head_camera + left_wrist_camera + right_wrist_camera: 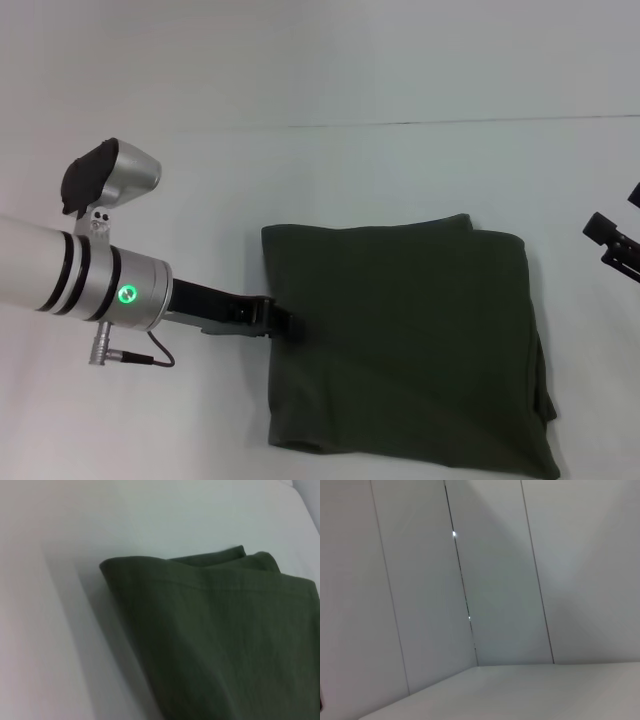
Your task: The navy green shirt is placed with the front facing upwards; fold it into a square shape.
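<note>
The navy green shirt (410, 340) lies on the white table (180, 200) folded into a rough square, plain side up, with no print or collar showing. Layered edges show along its right side and far corner. My left gripper (280, 320) reaches in from the left and sits at the shirt's left edge, about halfway along it. The left wrist view shows the shirt's (225, 640) folded corner close up, lying on the table. My right gripper (612, 242) hangs at the far right, well clear of the cloth.
The left arm's silver wrist with a green light (125, 293) crosses the table's left side. Bare white tabletop surrounds the shirt. The right wrist view shows only pale wall panels (495, 580) and a strip of table edge.
</note>
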Available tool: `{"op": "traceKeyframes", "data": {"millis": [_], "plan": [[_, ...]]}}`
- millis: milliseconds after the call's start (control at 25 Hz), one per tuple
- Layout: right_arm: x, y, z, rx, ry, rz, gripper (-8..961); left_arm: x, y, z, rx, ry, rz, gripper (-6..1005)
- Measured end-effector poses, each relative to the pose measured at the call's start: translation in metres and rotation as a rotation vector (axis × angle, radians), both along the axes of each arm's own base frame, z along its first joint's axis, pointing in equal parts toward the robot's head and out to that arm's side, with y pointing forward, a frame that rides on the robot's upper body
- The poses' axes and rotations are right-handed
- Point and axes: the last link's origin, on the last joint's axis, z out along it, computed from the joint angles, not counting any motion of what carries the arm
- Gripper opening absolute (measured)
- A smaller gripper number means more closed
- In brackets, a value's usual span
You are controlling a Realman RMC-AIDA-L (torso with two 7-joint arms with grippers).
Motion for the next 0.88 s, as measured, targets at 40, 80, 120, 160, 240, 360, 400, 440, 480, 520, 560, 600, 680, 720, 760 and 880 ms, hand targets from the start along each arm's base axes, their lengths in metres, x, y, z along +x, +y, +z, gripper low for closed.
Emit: {"op": "traceKeyframes", "data": {"millis": [40, 80, 120, 160, 240, 360, 400, 440, 480, 520, 560, 600, 680, 720, 760, 880], "plan": [[0.000, 0.000, 0.000, 0.000, 0.000, 0.000, 899, 0.000, 0.000, 0.000, 0.002, -0.001, 0.001, 259], [0.000, 0.000, 0.000, 0.000, 0.001, 0.001, 900, -0.001, 0.000, 0.001, 0.004, -0.001, 0.002, 243], [0.000, 0.000, 0.000, 0.000, 0.001, 0.001, 900, -0.001, 0.000, 0.001, 0.009, -0.001, 0.003, 227], [-0.001, 0.001, 0.000, -0.001, 0.002, 0.002, 900, -0.002, 0.001, 0.001, 0.014, -0.001, 0.004, 210], [-0.001, 0.001, -0.001, -0.007, 0.000, 0.004, 900, -0.002, 0.002, 0.002, 0.024, -0.004, 0.008, 178], [-0.004, 0.004, -0.003, -0.023, -0.005, 0.014, 899, -0.005, 0.003, 0.005, 0.040, -0.002, 0.015, 130], [-0.004, 0.004, -0.003, -0.026, -0.006, 0.016, 899, -0.007, 0.004, 0.007, 0.050, 0.000, 0.018, 113], [-0.004, 0.004, -0.003, -0.026, -0.006, 0.016, 899, -0.008, 0.005, 0.010, 0.059, 0.000, 0.021, 97], [-0.005, 0.005, -0.004, -0.027, -0.007, 0.017, 899, -0.011, 0.006, 0.013, 0.071, 0.000, 0.026, 81], [-0.005, 0.006, -0.004, -0.028, -0.008, 0.018, 899, -0.011, 0.006, 0.013, 0.071, 0.000, 0.026, 80], [-0.005, 0.006, -0.004, -0.028, -0.008, 0.018, 899, -0.014, 0.007, 0.018, 0.084, -0.002, 0.033, 79], [-0.006, 0.007, -0.004, -0.028, -0.009, 0.020, 899, -0.021, 0.009, 0.029, 0.117, -0.004, 0.051, 78], [-0.007, 0.009, -0.004, -0.029, -0.009, 0.023, 900, -0.026, 0.009, 0.034, 0.133, -0.004, 0.061, 75], [-0.008, 0.009, -0.005, -0.029, -0.008, 0.024, 900, -0.029, 0.010, 0.039, 0.146, -0.002, 0.068, 74], [-0.008, 0.010, -0.005, -0.029, -0.008, 0.026, 900, -0.032, 0.010, 0.042, 0.155, 0.000, 0.074, 74], [-0.011, 0.012, -0.007, -0.036, -0.009, 0.036, 900, -0.041, 0.011, 0.051, 0.197, -0.002, 0.101, 74]]}}
